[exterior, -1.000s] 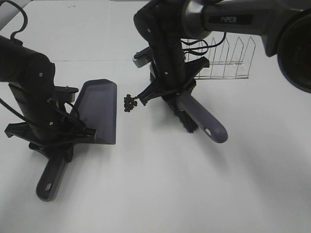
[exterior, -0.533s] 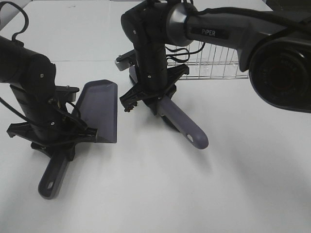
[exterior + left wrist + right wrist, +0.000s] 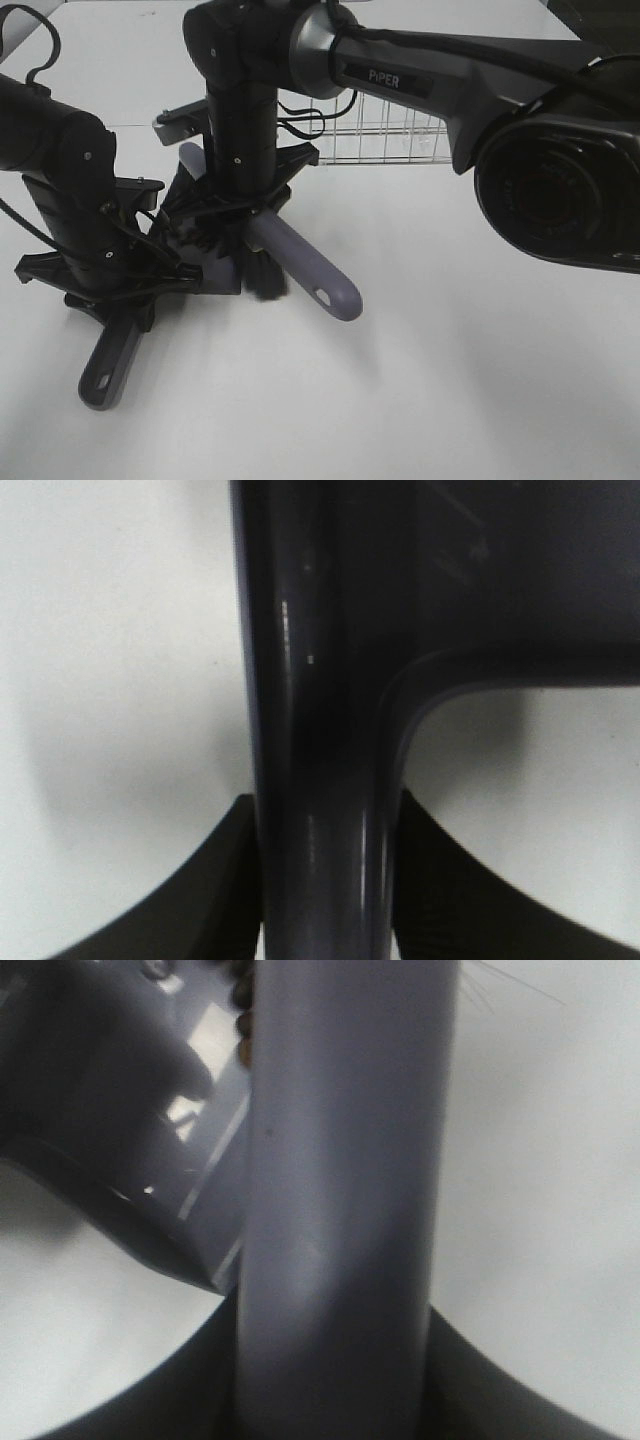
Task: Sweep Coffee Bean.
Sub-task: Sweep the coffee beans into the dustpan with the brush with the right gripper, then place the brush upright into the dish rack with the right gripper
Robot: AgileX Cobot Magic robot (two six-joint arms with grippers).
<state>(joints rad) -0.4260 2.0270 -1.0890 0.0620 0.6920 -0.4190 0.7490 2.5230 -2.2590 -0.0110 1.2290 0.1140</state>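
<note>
My left gripper [image 3: 118,290] is shut on the handle [image 3: 103,368] of the grey dustpan [image 3: 214,272], which lies flat on the table; the left wrist view shows that handle [image 3: 310,730] close up. My right gripper [image 3: 236,214] is shut on the grey brush handle [image 3: 305,272], also seen in the right wrist view [image 3: 340,1180]. It has reached across over the dustpan's tray, with the black bristles [image 3: 266,278] at the tray's right edge. A few coffee beans [image 3: 243,1002] show beside the brush handle over the dustpan tray [image 3: 140,1160]. In the exterior high view some beans show just below the right gripper.
A clear wire rack [image 3: 385,142] stands at the back, behind the right arm. The white table [image 3: 450,380] extends to the right and front. The large right arm body [image 3: 560,180] fills the upper right of the exterior view.
The right arm swept the brush leftwards, from right of the bean cluster to over the dustpan's tray. The beans went from the bare table to under the arm. The left arm and dustpan stayed still.
</note>
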